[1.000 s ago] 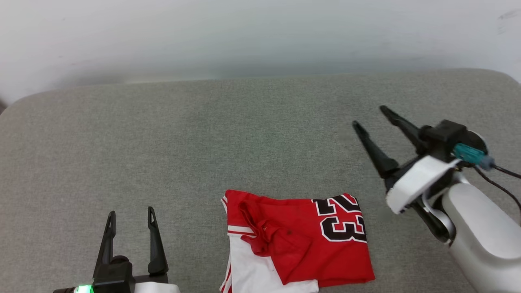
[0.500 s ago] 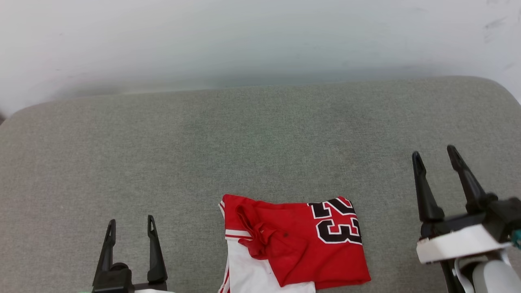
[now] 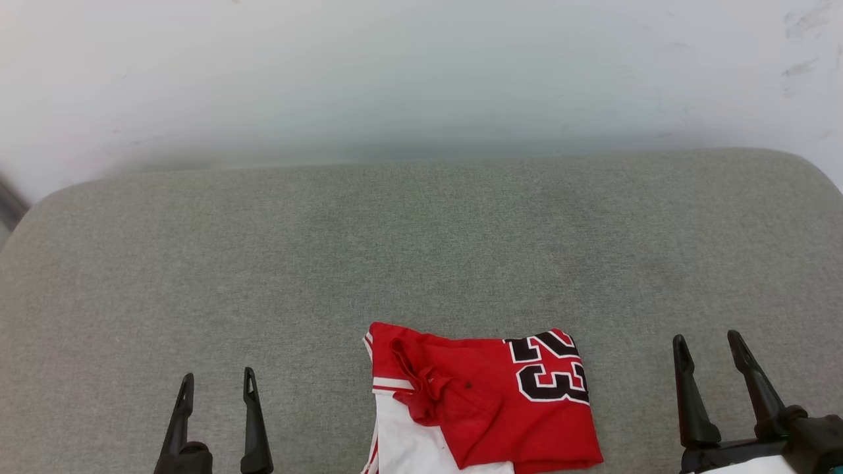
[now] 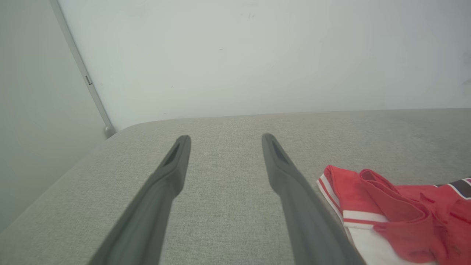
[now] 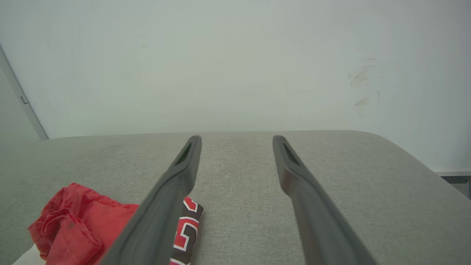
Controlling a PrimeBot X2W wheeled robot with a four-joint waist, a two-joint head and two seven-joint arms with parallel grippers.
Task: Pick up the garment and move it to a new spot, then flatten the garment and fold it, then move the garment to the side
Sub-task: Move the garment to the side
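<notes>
Red jersey cloth, folded to a rough square, lies on a grey padded surface below a pale wall. The garment sits at the near edge of the head view, between the robot's two arms and touched by neither. Its black, white-edged "23" faces up on the right half, a white sleeve panel shows at the near left, and a loose red fold bunches across the middle.

The left gripper hovers well to the garment's left with its fingers spread and nothing between them. The right gripper stands off to the right, equally wide and empty. Both point away from the robot, well above the padding.

The shirt looks light, thin and limp. It will likely sag and spill open if lifted by a single layer. The fabric appears smooth, so stacked folds may slide over one another, and the bunched centre offers no firm purchase.

The soundest hold seems to be at the two outer edges. The left fingers would take the striped-trim edge and the right fingers the edge beside the numeral, each pinching every layer at once. A low slide across the padding may keep the fold intact better than a high lift. The textured cover could drag on the bottom layer.
</notes>
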